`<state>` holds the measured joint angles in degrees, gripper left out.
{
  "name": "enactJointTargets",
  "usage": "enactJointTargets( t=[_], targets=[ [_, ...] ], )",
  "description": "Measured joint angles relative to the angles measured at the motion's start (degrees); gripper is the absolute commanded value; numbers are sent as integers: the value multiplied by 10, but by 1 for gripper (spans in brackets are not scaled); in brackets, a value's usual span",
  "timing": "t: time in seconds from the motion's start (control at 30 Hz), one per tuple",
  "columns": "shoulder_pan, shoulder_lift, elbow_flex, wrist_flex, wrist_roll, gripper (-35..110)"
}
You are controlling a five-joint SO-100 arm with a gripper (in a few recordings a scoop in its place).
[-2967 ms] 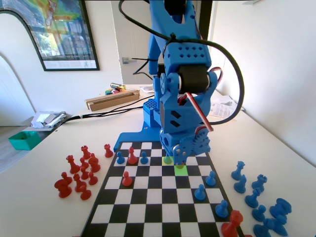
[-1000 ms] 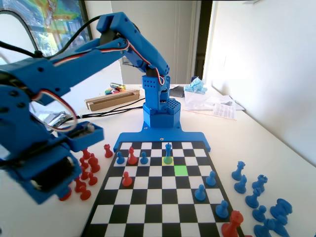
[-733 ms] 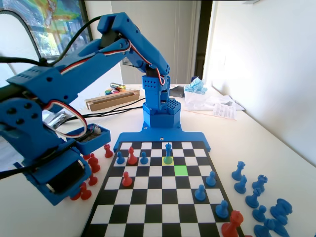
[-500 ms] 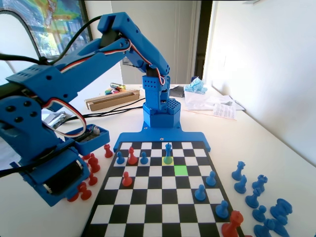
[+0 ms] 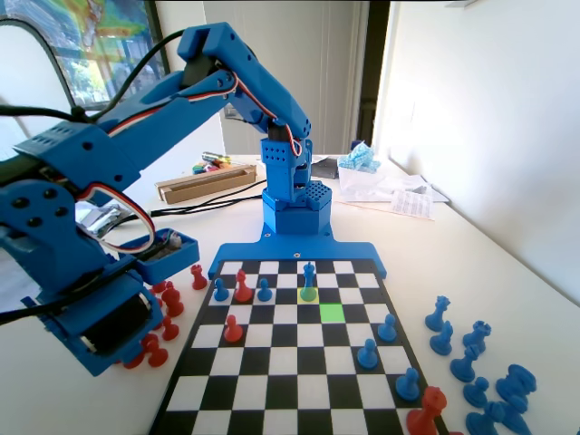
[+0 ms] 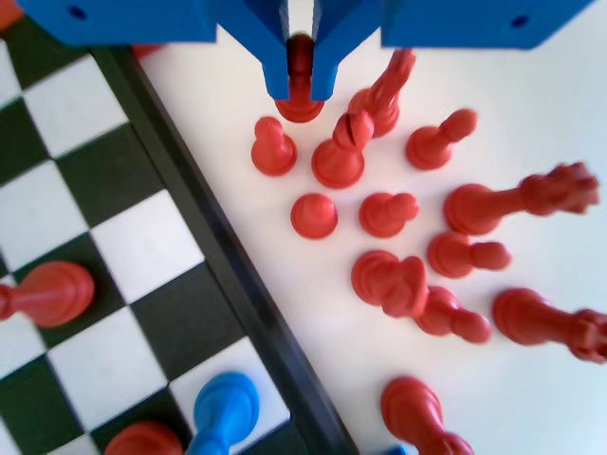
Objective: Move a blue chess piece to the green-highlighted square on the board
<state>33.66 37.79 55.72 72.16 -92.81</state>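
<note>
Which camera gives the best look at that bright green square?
The fixed view: the green-highlighted square lies unobstructed and empty near the middle of the board, diagonally next to the blue chess piece. The wrist view looks down at red pieces beside the board's edge instead.

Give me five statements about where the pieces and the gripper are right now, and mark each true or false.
1. The blue chess piece stands on the green-highlighted square. False: it stands on the paler yellow-green square, one row farther and one column to the left in the fixed view; the green square is bare.
2. The gripper is above the group of red pieces on the table beside the board. True.
3. The gripper holds a blue pawn. False: its jaws stand nearly closed with a red piece held between them in the wrist view.
4. Spare blue pieces stand on the table to the right of the board in the fixed view. True.
5. Only blue pieces stand on the board. False: red ones do too.
</note>
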Motion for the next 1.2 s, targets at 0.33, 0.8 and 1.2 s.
enactJointTargets(
  t=[0.33, 0.8, 1.2],
  targets=[
    [0, 0, 10, -11, -9, 8],
    [11, 0, 4, 24, -10, 9],
    [7, 8, -37, 78, -1, 9]
  ],
)
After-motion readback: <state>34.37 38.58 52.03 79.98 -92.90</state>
